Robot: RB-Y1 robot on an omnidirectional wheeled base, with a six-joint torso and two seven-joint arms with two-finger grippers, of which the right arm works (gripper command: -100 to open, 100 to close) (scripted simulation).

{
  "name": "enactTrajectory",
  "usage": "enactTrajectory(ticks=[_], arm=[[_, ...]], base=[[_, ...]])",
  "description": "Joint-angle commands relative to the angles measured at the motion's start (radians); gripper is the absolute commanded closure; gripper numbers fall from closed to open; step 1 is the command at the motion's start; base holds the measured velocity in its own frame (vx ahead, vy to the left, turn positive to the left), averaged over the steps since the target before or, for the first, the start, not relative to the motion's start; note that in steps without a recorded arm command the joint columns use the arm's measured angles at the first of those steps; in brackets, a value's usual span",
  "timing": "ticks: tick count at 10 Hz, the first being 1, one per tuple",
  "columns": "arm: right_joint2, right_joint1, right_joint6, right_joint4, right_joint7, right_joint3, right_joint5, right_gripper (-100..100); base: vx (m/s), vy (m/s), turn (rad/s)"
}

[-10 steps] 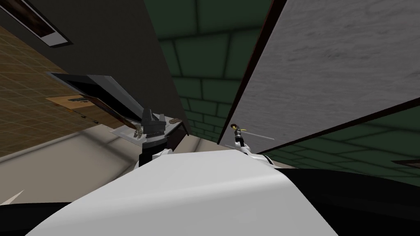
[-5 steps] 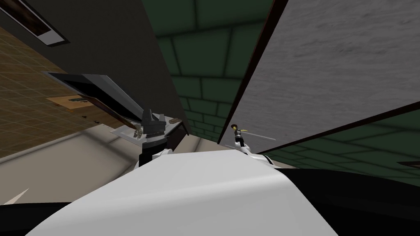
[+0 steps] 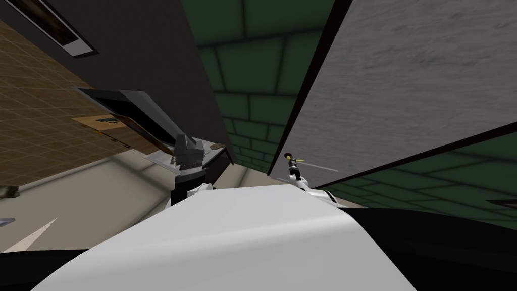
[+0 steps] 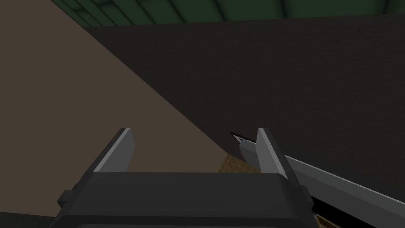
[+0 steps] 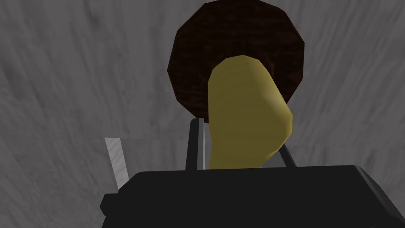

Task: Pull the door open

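Head view: grey door point(image 3: 404, 76) spans the upper right of the frame, with a dark strip along its left edge and another along its lower edge. Right gripper point(image 3: 292, 164) sits small at the door's lower left corner, just above centre bottom, with a speck of yellow at its tip.

Right wrist view, close up: that yellow is the handle point(image 5: 247, 114), a blunt lever coming out of a dark brown round plate point(image 5: 237, 39) fixed on the grey door face. Plate at top centre of the frame, lever running down from it to the gripper's dark body. The two fingers point(image 5: 196, 144) press the lever's sides, one on each flank: pinched on the handle. The lever's near end is hidden behind the gripper body.

Left gripper point(image 3: 188, 151): dark box left of centre in the head view, held up and well apart from the door. Its wrist view has the blades standing spread, nothing between them.

Surroundings, head view: green tiled wall point(image 3: 252, 65) shows in the gap at top centre, between the door and a dark grey wall point(image 3: 151, 45) at upper left. A dark-framed panel point(image 3: 126, 108) lies behind the left gripper. Brown gridded surface point(image 3: 30, 116) along the left edge. Nothing stands between the right gripper and the door.
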Motion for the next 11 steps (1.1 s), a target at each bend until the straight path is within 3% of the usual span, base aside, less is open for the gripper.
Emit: enactTrajectory(ticks=[1,4,7,8,11], arm=[[-0.001,0.011,0.002,-0.009,-0.015,0.017,0.01,100],[-0.017,0.019,-0.003,-0.021,-0.061,0.06,0.037,100],[-0.027,0.024,-0.006,-0.028,-0.09,0.086,0.054,100],[-0.024,0.023,-0.003,-0.029,-0.084,0.081,0.05,100],[-0.036,0.036,-0.02,-0.034,-0.12,0.112,0.069,100]], base=[[-0.2,-0.028,0.092],[-0.251,-0.084,0.139],[-0.227,-0.031,0.082],[-0.102,0.0,0.011],[-0.181,-0.05,0.082]])
